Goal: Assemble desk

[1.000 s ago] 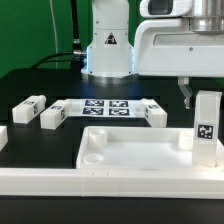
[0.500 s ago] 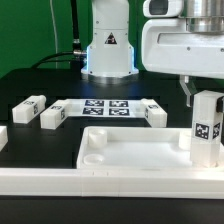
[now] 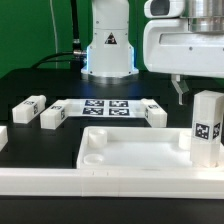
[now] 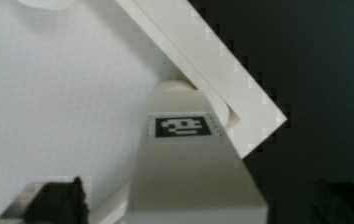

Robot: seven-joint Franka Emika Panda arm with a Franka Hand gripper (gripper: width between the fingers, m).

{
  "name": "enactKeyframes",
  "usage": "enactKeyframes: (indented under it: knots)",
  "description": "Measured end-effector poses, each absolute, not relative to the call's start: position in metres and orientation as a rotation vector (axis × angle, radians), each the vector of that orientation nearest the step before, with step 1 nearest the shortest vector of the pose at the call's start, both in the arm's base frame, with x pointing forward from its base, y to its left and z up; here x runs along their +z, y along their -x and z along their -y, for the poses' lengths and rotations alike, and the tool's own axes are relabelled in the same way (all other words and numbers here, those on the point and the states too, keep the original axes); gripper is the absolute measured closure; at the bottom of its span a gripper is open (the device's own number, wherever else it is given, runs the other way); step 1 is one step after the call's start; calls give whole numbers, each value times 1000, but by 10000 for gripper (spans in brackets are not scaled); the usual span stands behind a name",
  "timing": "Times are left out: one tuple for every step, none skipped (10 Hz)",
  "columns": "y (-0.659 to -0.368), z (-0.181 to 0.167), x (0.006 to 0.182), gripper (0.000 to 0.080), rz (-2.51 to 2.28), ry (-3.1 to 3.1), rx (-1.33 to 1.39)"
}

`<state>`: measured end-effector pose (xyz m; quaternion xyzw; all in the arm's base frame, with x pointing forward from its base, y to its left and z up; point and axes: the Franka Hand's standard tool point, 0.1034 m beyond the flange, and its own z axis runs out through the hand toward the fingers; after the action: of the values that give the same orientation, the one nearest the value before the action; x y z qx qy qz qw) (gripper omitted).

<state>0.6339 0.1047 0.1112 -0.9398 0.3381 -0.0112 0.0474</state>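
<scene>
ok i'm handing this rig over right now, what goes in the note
End effector: open, straddling the upright white square leg block, not gripping.
That leg stands in a corner of the white rimmed plastic desk top, exterior view's right; seating can't be judged.
Three white leg blocks lie loose on the black table beside the marker board.
Left: fit those three.

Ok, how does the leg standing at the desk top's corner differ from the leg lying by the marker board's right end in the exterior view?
The standing leg is upright at the desk top's corner; the lying leg rests on its side on the black table. The standing leg sits between the fingers of the open gripper; the lying leg is untouched. Both are white square-section blocks.
</scene>
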Motion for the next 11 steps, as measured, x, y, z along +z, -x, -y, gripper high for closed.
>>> enactKeyframes:
  knots:
    - [-633,-106,110,152,-854,2928,-44]
    - [-633,-107,110,150,-748,2958,-49]
    - [-633,-107,110,150,-677,2976,-52]
    - [-633,-106,110,150,-540,3005,-58]
    - [-633,-106,110,150,-418,3026,-64]
    - [-633,-106,110,150,-355,3035,-66]
    - [-634,-106,111,150,-180,3058,-80]
    - [-637,-106,112,150,27,3082,-119]
    - [-638,-106,112,150,179,3088,-142]
    - [-636,-106,110,150,295,3084,-142]
    - [-635,-105,109,150,412,3079,-142]
